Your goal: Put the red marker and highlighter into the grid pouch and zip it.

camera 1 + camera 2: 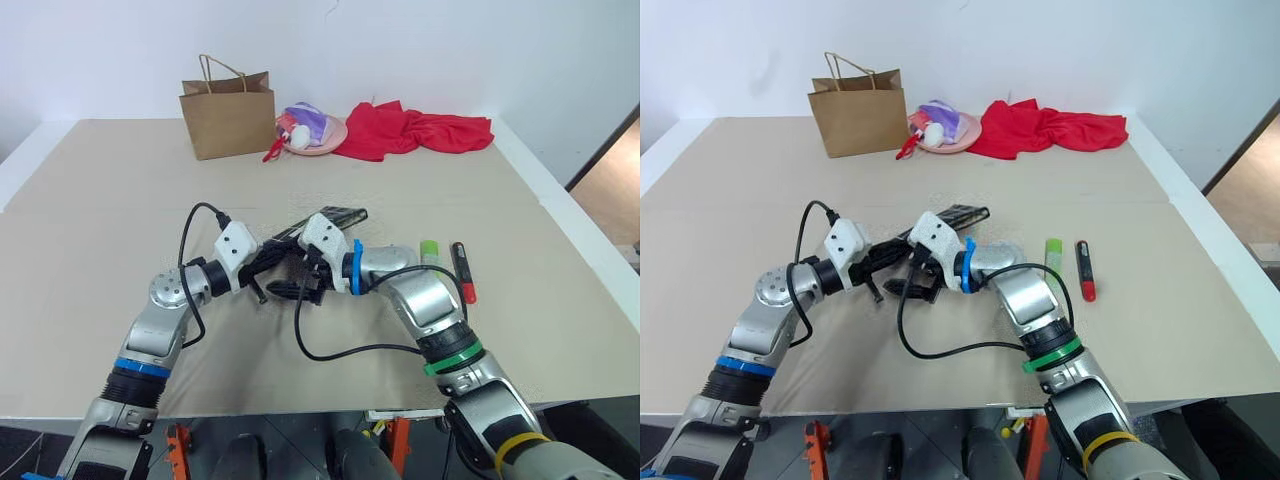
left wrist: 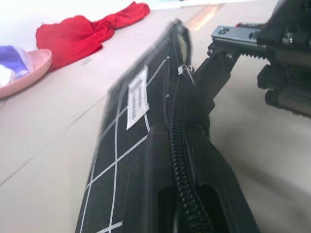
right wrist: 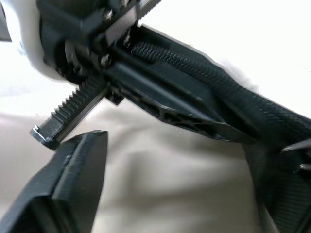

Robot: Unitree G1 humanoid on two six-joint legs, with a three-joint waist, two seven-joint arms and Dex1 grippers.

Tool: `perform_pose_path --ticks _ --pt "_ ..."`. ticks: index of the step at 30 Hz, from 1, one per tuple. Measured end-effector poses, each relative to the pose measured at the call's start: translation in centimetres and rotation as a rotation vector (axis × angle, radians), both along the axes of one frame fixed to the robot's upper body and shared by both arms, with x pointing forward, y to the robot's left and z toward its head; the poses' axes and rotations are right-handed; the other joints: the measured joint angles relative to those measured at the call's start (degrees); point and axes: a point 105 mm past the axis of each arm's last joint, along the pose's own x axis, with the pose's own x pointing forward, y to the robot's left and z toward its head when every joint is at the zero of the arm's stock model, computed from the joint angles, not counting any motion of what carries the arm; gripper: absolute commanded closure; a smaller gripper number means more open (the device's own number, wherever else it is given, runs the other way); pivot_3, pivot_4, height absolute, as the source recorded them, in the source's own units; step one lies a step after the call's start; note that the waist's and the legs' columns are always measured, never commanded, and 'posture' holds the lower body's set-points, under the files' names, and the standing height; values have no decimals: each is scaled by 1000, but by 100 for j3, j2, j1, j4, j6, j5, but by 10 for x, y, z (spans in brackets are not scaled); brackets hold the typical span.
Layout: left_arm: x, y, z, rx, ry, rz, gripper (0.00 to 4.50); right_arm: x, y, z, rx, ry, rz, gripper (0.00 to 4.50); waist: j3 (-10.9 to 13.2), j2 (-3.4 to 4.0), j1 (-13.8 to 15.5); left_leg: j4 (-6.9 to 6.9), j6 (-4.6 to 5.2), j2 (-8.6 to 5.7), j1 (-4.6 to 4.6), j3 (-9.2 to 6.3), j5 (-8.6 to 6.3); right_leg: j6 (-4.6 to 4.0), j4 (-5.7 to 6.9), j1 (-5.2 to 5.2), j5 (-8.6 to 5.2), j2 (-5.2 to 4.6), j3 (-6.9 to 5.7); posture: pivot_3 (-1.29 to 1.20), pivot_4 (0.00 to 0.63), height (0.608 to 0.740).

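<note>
The grid pouch [image 1: 338,219] is black with white lines and a white label [image 2: 137,97]. It is raised off the table near the middle, tilted on edge. My left gripper [image 1: 267,268] is shut on its near end, with the zipper [image 2: 181,160] running between the fingers. My right gripper [image 1: 293,288] is open right beside that grip, and one of its fingers [image 3: 68,189] stands apart from the pouch. To the right, the light-green highlighter [image 1: 430,250] and the red marker [image 1: 463,270] lie side by side on the table.
At the back stand a brown paper bag [image 1: 228,118], a pink dish [image 1: 318,133] with small items, and a red cloth [image 1: 415,130]. The tan table [image 1: 100,230] has bare room left and front. Its right edge [image 1: 590,260] is near the pens.
</note>
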Motion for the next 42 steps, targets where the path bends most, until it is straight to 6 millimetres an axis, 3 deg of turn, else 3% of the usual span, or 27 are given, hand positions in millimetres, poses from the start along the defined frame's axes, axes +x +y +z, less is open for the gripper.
perform_pose_path --ticks 3,5,6,8,10,14,15,17,20,23,35,40,41,42 --pt "0 -1 2 -1 -6 -2 4500 -8 -14 12 32 -7 13 71 0 0 1 -1 0 -1 -6 -9 0 2 -1 0 -4 -1 -7 0 150 740" --pt "-2 -3 -3 6 11 -10 4500 -22 -33 32 79 -46 45 71 2 0 15 0 -2 -5 -17 -19 -1 21 -4 -3 -17 -6 -15 0 150 740" --pt "-3 -4 -8 11 31 -15 4500 -32 -48 53 114 -100 54 71 2 -1 17 1 -3 -6 -21 -23 -2 24 -6 -4 -18 -7 -17 0 150 740" --pt "-4 -5 -9 10 35 -17 4500 -37 -57 66 139 -132 51 71 2 -2 5 2 -3 -3 -18 -24 -2 24 -6 -2 -18 -2 -18 0 150 740" --pt "-5 -8 -9 8 34 -27 4500 -42 -89 62 81 -142 -35 71 3 -4 38 2 -3 -5 -21 -41 -2 23 -6 4 -26 -5 -34 0 150 740" --pt "-6 -4 -12 3 49 -16 4500 -22 -170 52 -63 -158 -398 71 5 -6 69 4 -3 -13 -20 -34 -2 24 -8 4 -27 -13 -29 0 150 740" --pt "-8 -4 -15 -2 58 -16 4500 -14 -203 45 -108 -148 -568 71 5 -6 58 4 -3 -11 -18 -28 -2 24 -8 3 -27 -11 -23 0 150 740" --pt "-8 -4 -15 -3 66 -16 4500 -12 -224 37 -142 -133 -676 71 5 -7 38 2 -3 -8 -15 -28 -2 25 -7 2 -27 -6 -20 0 150 740" --pt "-10 -3 -17 -16 75 -14 4500 -20 -260 3 -229 -44 -865 71 5 -5 30 -3 -3 -2 -10 -31 -2 22 -3 2 -34 1 -21 0 150 740" --pt "-11 -3 -17 -20 81 -14 4500 -27 -266 -19 -244 28 -929 71 6 -3 -1 -6 -3 -1 -2 -23 -2 22 -1 2 -33 4 -11 0 150 740" --pt "-12 -4 -16 -24 73 -29 4500 -22 -268 -37 -214 70 -1028 71 7 -3 6 -1 -6 -7 6 -5 0 39 -3 9 -28 -2 4 0 150 740" --pt "-13 -6 -16 -38 78 -37 4500 -18 -274 -42 -205 62 -1051 2233 6 -5 12 1 -5 -8 9 -5 0 40 -3 15 -26 -3 3 0 150 740" --pt "-13 -7 -16 -44 79 -38 4500 -18 -275 -42 -200 64 -1055 2915 6 -5 13 2 -5 -8 8 -5 0 41 -3 15 -26 -3 4 0 150 740" --pt "-13 -7 -16 -47 79 -38 4500 -18 -276 -43 -197 65 -1059 3174 6 -5 18 3 -5 -9 8 -6 0 42 -3 16 -26 -4 3 0 150 740"
